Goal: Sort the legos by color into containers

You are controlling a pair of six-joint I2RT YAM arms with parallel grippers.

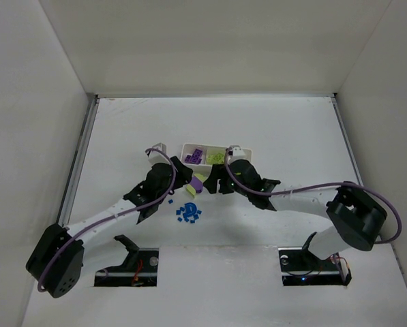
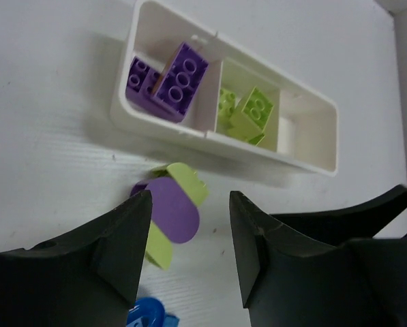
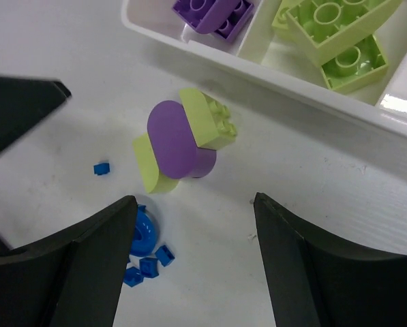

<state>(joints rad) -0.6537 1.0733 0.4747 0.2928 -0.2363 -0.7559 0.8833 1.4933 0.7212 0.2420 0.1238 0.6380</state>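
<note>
**Q:** What is closest to the lens?

**A:** From the left wrist, two dark fingers of the left end effector (image 2: 189, 204) fill the bottom edge. They stand apart and clamp nothing. From the right wrist, the right end effector (image 3: 194, 201) is spread wider and also holds nothing.

**Q:** Where is the thing they are after?

**A:** A stuck cluster of bricks (image 3: 179, 146) lies on the white surface (image 3: 339, 204), just in front of the tray's (image 2: 258, 153) long near wall and not touching it. It is one purple piece joined to yellow-green pieces. Both end effectors hover close, one on each side.

**Q:** Why both at once?

**A:** My judgement is that a two-colour lump fits no single compartment. Each end effector would probably take one colour and pull.

**Q:** Which way does it point?

**A:** It rests on its side. The purple piece is an oblong with rounded ends, and its flat face is turned up. Its long axis slants against the tray's long wall, neither parallel nor square. Studs on one green piece face sideways, towards the tray.

**Q:** And the tray itself?

**A:** Purple bricks (image 2: 179, 82) sit in one end compartment and yellow-green bricks (image 2: 254, 109) in the middle. The far end shows no brick. Tiny blue pieces (image 3: 148, 262) lie loose on the surface, on the side of the cluster away from the tray.
</note>
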